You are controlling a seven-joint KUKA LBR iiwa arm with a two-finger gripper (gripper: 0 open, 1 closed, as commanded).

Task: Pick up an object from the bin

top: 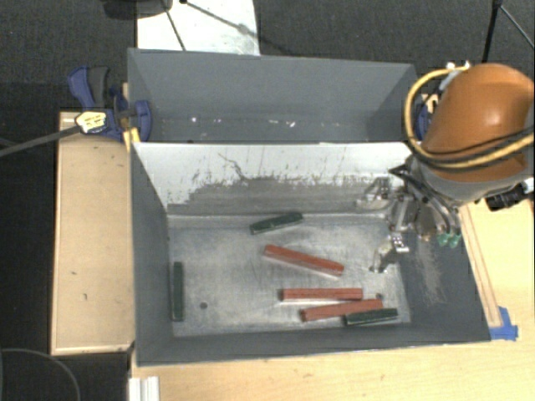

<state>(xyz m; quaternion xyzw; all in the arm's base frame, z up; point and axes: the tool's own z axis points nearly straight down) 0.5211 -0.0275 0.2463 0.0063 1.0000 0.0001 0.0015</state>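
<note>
Sticks are the bin's whole load on my screen: six in all, three red-brown and three dark green. Each lies flat on the scuffed floor, none heaped.

The gripper hangs low at the right side of the floor, under the arm's orange cover and close to the right wall. I cannot tell whether it stands wide or narrow. All six sticks lie apart from it.

The red-brown ones are nearest. The upper red-brown stick lies to the gripper's left. Its long axis runs across the view on a tilt, left end higher and right end pointing down toward the gripper. The middle red-brown stick lies below that, nearly level, with its right end below and a little left of the gripper. The lower red-brown stick lies just beside the middle one and close to parallel, its right end slightly raised.

The front green stick sits against the lower one's right end, level, below the gripper near the front wall. The back green stick lies near the back wall, well left of the gripper, almost level. The left green stick lies by the left wall with its long axis running front to back — the farthest from the gripper.
</note>
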